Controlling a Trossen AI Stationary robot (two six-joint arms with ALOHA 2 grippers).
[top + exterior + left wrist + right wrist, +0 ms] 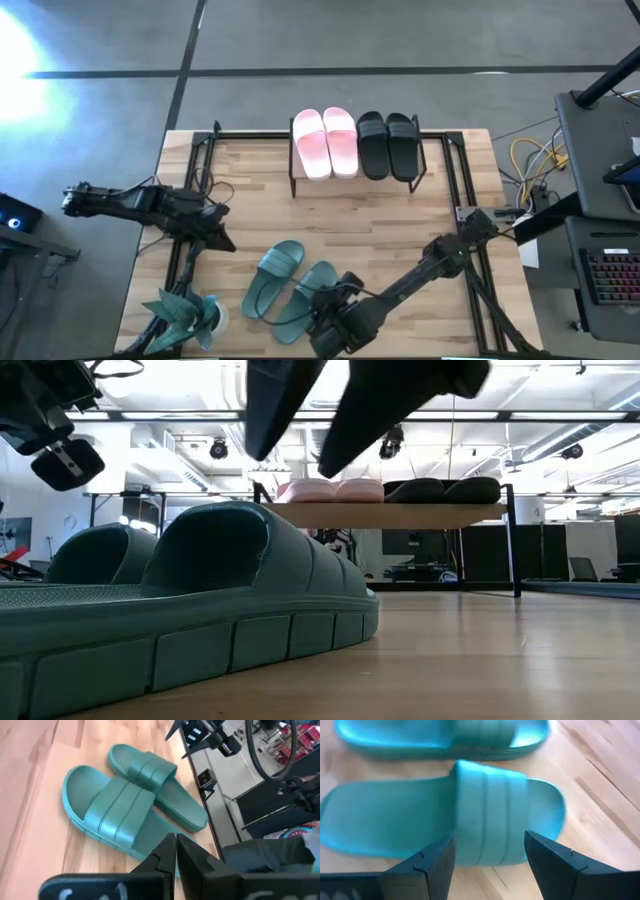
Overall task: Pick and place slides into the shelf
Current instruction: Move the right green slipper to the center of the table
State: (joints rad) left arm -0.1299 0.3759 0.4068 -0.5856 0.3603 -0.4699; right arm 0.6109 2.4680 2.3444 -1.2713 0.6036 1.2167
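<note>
green slide (150, 620) cropped by frame edge

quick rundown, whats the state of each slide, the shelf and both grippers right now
pink slides: on the shelf, side by side
black slides: on the shelf, beside the pink
green slides: on the table, not yet placed
shelf: top filled by four slides
right gripper: open, by a green slide's strap
left gripper: shut, empty
</note>
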